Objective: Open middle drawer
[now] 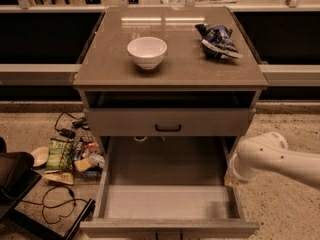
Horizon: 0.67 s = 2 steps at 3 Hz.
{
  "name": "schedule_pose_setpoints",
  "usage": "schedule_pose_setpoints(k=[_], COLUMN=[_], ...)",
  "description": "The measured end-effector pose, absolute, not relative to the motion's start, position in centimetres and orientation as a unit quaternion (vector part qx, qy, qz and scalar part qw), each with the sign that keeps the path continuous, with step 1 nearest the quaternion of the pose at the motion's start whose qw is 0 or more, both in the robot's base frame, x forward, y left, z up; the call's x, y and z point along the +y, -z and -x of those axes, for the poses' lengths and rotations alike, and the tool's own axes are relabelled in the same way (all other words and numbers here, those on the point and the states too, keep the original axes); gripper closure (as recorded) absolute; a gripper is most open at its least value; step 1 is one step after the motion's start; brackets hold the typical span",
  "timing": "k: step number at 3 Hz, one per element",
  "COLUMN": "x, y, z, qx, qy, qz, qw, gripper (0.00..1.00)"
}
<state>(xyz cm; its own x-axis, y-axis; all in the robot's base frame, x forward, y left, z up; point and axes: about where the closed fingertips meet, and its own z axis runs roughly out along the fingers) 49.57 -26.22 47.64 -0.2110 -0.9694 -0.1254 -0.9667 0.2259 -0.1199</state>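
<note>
The middle drawer (170,201) stands pulled far out of the cabinet (170,69), showing a plain grey tray with nothing in it. Its front (170,228) lies along the bottom edge of the view. Above it, the top drawer front (210,122) with a black pull handle (167,128) is shut. My gripper (229,179) is at the end of the white arm (270,159) that comes in from the right. It is right over the open drawer's right side wall, about halfway along it, and is mostly hidden by the wrist.
A white bowl (147,51) and a blue snack bag (218,38) sit on the cabinet top. Snack packets and cables (65,156) litter the floor on the left, next to a black object (15,184). A dark counter runs behind.
</note>
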Motion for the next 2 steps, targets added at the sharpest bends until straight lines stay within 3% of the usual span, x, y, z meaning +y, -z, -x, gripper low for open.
schedule_pose_setpoints(k=[1,2], x=[-27.8,-28.8], y=[-55.7,-64.6], z=[-51.5,-50.5], qx=[0.775,0.780], qy=[0.047,0.088], qz=[0.626,0.612], qw=[0.073,0.094], gripper=[1.00,1.00])
